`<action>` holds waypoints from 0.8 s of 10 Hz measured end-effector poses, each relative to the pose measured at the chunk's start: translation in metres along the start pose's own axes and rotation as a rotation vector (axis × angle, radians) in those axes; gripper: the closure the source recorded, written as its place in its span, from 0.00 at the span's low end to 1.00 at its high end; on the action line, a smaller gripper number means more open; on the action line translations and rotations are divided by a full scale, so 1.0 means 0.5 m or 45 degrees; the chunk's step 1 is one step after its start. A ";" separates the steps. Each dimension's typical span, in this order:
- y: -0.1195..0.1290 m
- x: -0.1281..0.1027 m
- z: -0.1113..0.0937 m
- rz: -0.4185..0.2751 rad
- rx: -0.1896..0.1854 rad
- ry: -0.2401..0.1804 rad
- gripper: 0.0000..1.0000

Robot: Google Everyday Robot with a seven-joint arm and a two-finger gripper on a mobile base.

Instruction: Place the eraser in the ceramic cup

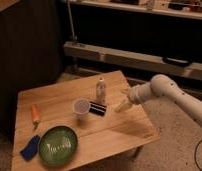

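Observation:
The eraser, a flat black block with thin white stripes, lies on the wooden table just right of the ceramic cup. The cup is small, pale and round, and stands upright near the table's middle. My gripper hangs low over the table to the right of the eraser, a short gap away, at the end of the white arm that reaches in from the right. It holds nothing that I can see.
A slim white bottle stands just behind the eraser. A green plate sits at the front left, a blue flat block beside it, and an orange carrot-like thing at the left. The table's right edge is under the arm.

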 end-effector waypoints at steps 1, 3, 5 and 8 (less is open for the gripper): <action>0.000 0.000 0.000 0.000 0.000 0.000 0.20; 0.022 -0.027 0.071 -0.109 0.117 0.050 0.20; 0.019 -0.021 0.101 -0.115 0.136 0.069 0.20; 0.002 0.002 0.133 -0.064 0.071 0.062 0.20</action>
